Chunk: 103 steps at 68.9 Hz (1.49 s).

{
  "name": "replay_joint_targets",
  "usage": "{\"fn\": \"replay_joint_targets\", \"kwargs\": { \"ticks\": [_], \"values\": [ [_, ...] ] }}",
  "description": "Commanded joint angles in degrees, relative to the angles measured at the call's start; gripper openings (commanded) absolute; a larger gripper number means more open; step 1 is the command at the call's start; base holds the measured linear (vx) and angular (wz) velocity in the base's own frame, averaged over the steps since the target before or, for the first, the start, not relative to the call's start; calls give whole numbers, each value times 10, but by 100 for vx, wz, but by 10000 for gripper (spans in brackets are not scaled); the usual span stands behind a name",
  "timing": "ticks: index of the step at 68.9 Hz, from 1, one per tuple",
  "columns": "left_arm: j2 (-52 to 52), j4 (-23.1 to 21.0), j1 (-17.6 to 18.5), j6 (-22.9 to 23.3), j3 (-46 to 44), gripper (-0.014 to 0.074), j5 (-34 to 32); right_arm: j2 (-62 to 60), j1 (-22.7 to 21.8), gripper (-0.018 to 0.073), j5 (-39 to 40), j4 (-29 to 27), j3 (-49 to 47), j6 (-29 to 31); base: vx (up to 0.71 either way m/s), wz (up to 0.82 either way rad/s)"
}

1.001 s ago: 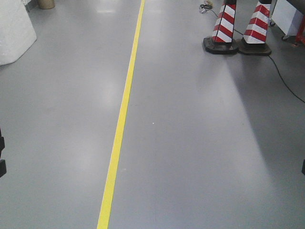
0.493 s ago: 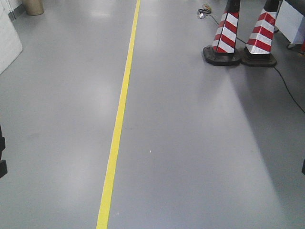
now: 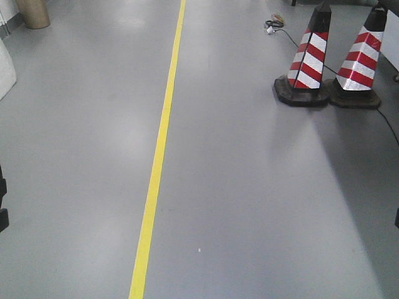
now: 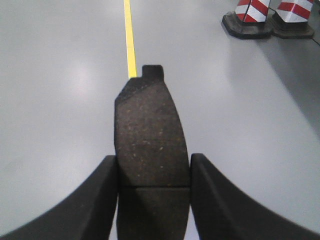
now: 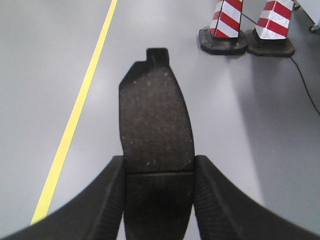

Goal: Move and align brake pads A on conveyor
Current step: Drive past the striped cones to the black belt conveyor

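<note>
My left gripper [image 4: 153, 172] is shut on a dark-grey brake pad [image 4: 149, 135], held by its two long edges near its groove, sticking forward above the grey floor. My right gripper [image 5: 158, 172] is shut on a second brake pad [image 5: 156, 122] in the same way. Each pad has a small square tab at its far end. The conveyor is out of view in every frame. In the front view only dark slivers show at the left and right edges; the grippers themselves are outside it.
A grey floor with a yellow line [image 3: 157, 162] runs ahead. Two red-and-white striped cones [image 3: 308, 62] on black bases stand at the far right, with a black cable [image 3: 386, 121] beside them. A cardboard tube [image 3: 32, 12] stands far left.
The front view has shifted: the cones moved right and lower in the frame, and the white object at the left has nearly slid out of view. The base is moving.
</note>
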<state>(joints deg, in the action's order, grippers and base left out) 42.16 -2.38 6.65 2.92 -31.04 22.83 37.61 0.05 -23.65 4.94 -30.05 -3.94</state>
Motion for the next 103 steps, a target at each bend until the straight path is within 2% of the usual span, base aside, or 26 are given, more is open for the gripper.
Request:
{"fn": "replay_joint_targets", "kwargs": {
  "ticks": [1,103],
  "values": [
    [-2,-5,2,1,-16,83,-52,-3,-1,25,49,4,-18,4,64,-1],
    [-2,-5,2,1,-16,83,-52,-3,-1,25,49,4,-18,4,62,-4]
  ]
}}
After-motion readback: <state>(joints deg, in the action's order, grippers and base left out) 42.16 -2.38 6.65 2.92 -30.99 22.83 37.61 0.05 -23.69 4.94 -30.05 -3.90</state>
